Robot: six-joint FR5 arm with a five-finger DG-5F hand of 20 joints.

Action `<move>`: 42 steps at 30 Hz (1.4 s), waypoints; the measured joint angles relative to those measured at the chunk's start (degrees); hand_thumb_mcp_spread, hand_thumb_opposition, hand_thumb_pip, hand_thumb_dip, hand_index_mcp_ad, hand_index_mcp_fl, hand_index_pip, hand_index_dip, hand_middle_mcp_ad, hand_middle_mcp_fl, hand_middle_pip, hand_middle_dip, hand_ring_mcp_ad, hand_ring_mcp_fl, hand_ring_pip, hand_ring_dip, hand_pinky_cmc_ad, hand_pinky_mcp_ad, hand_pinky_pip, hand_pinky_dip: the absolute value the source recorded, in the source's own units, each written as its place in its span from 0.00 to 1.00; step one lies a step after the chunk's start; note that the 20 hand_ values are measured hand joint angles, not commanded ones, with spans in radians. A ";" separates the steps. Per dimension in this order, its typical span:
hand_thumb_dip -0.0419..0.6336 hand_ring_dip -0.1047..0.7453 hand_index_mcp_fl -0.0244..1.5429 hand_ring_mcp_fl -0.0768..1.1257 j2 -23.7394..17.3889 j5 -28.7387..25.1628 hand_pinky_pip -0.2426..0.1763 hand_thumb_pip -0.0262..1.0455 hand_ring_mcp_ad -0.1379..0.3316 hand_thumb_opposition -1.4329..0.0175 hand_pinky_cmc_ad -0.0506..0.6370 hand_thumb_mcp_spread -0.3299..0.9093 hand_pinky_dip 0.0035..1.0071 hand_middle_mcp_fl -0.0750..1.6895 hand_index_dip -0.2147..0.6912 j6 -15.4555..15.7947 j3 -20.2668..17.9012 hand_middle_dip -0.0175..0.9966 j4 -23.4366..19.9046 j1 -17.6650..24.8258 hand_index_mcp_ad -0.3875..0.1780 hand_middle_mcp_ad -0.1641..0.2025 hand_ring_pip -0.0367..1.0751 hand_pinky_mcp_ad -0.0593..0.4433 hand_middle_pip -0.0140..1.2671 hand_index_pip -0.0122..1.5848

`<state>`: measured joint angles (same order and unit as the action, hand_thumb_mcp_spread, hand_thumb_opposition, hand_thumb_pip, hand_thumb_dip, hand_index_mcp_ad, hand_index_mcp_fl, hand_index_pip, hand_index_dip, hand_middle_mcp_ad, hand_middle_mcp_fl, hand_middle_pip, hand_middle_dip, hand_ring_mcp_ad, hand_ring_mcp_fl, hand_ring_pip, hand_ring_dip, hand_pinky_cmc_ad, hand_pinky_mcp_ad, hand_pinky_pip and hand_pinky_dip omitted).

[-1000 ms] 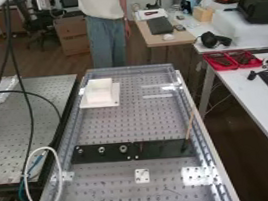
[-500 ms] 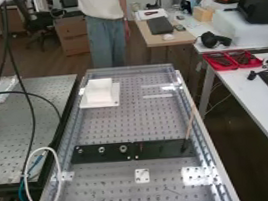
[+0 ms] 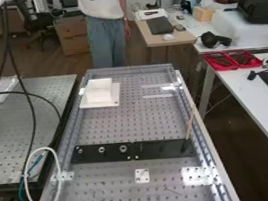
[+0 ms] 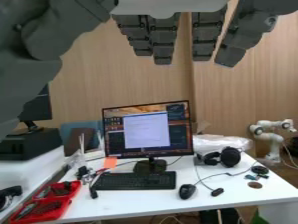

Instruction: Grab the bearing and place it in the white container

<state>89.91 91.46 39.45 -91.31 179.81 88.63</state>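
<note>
The hand [image 4: 163,37] hangs into the wrist view with its dark grey fingers straight and apart, holding nothing. In the high view, the bearing [image 3: 123,148] stands on the flat black bar [image 3: 163,149]. Beside it on the same bar are the larger nut [image 3: 102,149] and the smaller nut [image 3: 80,151]. The white container [image 3: 99,92] sits on a white plate toward the far left of the perforated bench.
A thin wooden stick [image 3: 189,125] rises from the bar's right end. A small white plate [image 3: 142,175] lies nearer on the bench. Loose cables [image 3: 32,116] hang at the left. A desk with a monitor [image 4: 148,131] faces the wrist camera.
The hanging black cables at the left have shifted a little, and the white cable loop has moved slightly. The bearing, nuts and container have stayed where they were.
</note>
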 joint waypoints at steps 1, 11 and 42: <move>0.07 0.15 0.01 0.07 0.03 0.06 0.40 0.25 0.76 0.55 0.48 0.42 0.19 0.05 0.36 -0.04 -0.01 0.11 -0.02 -0.02 0.81 0.68 0.11 0.54 0.12 0.05; 0.07 0.15 0.01 0.07 0.26 -0.18 0.40 0.28 0.75 0.55 0.51 0.42 0.20 0.05 0.36 0.19 -0.57 0.11 -0.98 0.03 0.84 0.72 0.11 0.57 0.12 0.05; 0.32 0.19 0.04 0.06 3.40 -6.42 0.40 0.46 0.73 0.48 0.55 0.59 0.21 0.10 0.29 -2.88 -14.54 0.20 -15.75 -1.29 0.64 0.73 0.12 0.70 0.12 0.07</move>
<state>93.31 85.04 36.56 -105.85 164.06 87.34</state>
